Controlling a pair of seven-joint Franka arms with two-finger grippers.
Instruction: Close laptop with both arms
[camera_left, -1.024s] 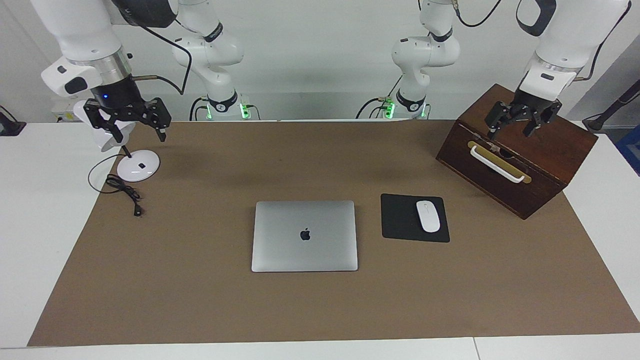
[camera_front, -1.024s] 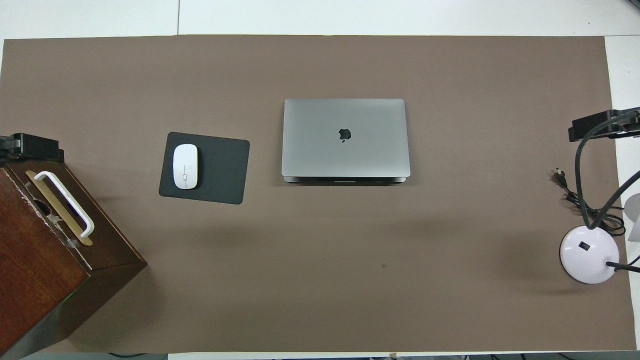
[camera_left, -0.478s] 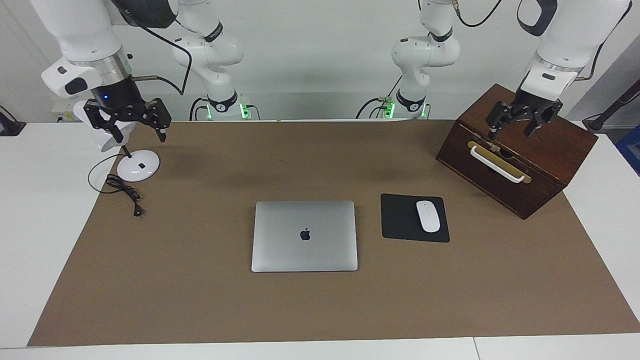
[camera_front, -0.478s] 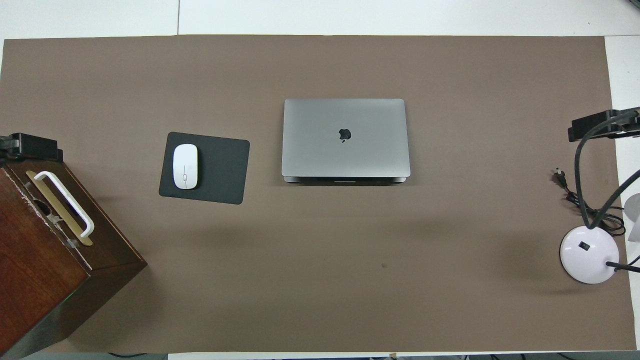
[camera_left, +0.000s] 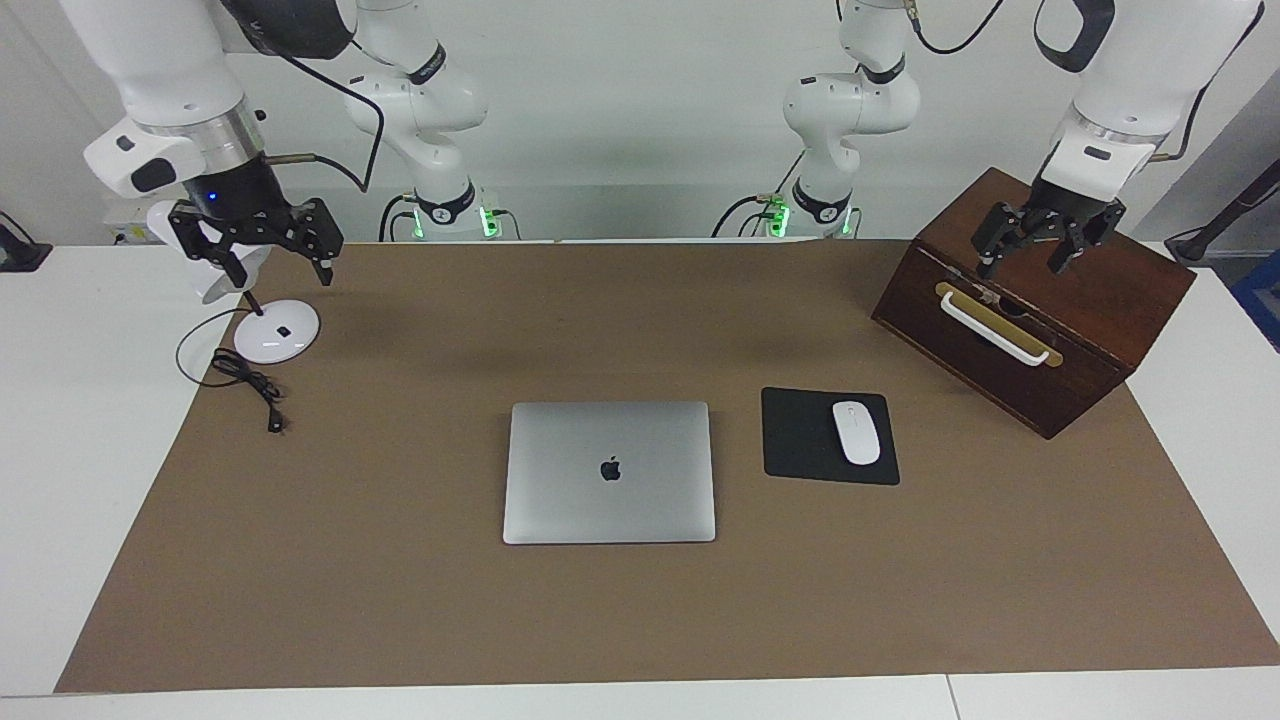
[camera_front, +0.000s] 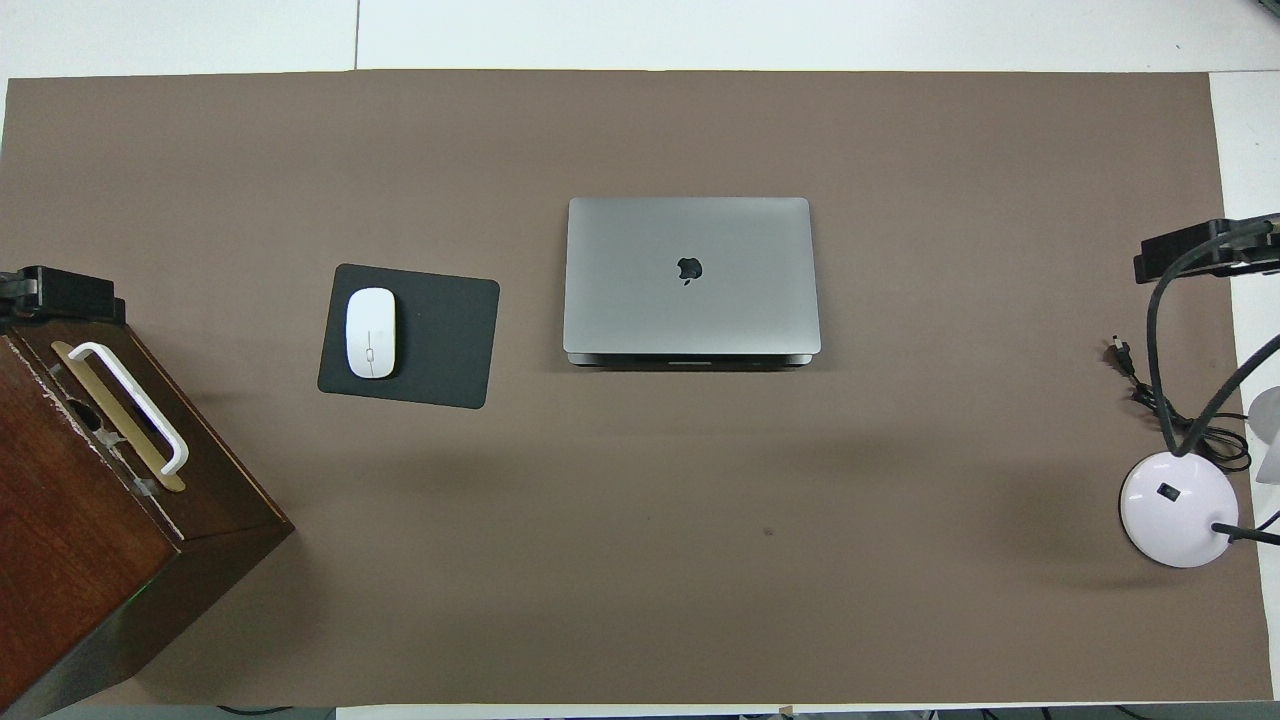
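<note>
The silver-grey laptop (camera_left: 609, 472) lies flat in the middle of the brown mat with its lid down and the apple logo showing; it also shows in the overhead view (camera_front: 690, 275). My right gripper (camera_left: 255, 245) hangs open and empty in the air over the white desk lamp at the right arm's end of the table. My left gripper (camera_left: 1040, 245) hangs open and empty over the top of the wooden box at the left arm's end. Both grippers are well away from the laptop. In the overhead view only their black tips show, the left (camera_front: 60, 293) and the right (camera_front: 1205, 250).
A black mouse pad (camera_left: 800, 440) with a white mouse (camera_left: 856, 432) lies beside the laptop, toward the left arm's end. A dark wooden box (camera_left: 1100, 310) with a white handle stands at that end. The lamp's round base (camera_left: 277, 330) and its cable (camera_left: 245, 380) lie at the right arm's end.
Almost nothing: both grippers hold their places in the air. The laptop has not moved.
</note>
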